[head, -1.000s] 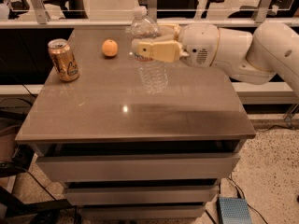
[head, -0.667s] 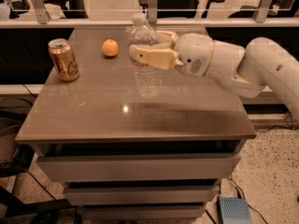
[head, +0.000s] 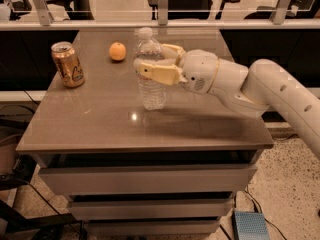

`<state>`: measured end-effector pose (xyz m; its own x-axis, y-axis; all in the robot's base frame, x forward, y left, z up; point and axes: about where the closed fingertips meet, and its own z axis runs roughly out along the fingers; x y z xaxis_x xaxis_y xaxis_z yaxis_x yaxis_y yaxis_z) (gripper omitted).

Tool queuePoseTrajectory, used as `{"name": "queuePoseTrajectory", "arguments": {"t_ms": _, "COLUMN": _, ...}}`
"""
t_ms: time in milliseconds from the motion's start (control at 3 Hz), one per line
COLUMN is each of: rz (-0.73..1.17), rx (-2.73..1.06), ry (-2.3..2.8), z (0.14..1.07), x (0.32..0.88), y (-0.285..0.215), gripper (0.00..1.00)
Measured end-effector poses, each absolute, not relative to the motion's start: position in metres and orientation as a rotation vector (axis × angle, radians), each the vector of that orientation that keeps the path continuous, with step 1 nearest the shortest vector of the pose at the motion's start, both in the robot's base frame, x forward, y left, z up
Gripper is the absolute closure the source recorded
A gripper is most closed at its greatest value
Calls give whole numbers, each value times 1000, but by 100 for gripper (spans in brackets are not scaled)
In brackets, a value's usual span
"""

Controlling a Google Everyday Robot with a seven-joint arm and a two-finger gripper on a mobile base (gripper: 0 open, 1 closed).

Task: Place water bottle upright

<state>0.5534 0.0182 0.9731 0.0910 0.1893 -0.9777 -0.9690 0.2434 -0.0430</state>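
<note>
Camera view: smooth tan pincer (head: 151, 59) clasps the upright, ribbed clear-plastic water bottle (head: 152, 91).

The single camera sits in front of the worktop (head: 100, 129), raised above it and tilted down, facing across its top toward the far edge. It is near enough that the worktop and the drawers (head: 145, 179) beneath fill the view. The tool (head: 151, 60) clasps the water bottle (head: 152, 91) over the worktop's centre.

Smooth, rounded white arm (head: 260, 91) with small dark holes; tan-fingered gripper (head: 151, 59) above mid-table (head: 100, 129).
</note>
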Motion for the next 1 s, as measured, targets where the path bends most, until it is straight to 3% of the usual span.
{"name": "queuePoseTrajectory", "arguments": {"t_ms": 667, "rz": 1061, "rx": -885, "ry": 1116, "z": 947, "x": 552, "y": 13, "gripper": 100}}
{"name": "queuePoseTrajectory", "arguments": {"t_ms": 1000, "rz": 1052, "rx": -872, "ry": 1125, "z": 941, "x": 549, "y": 7, "gripper": 82}}
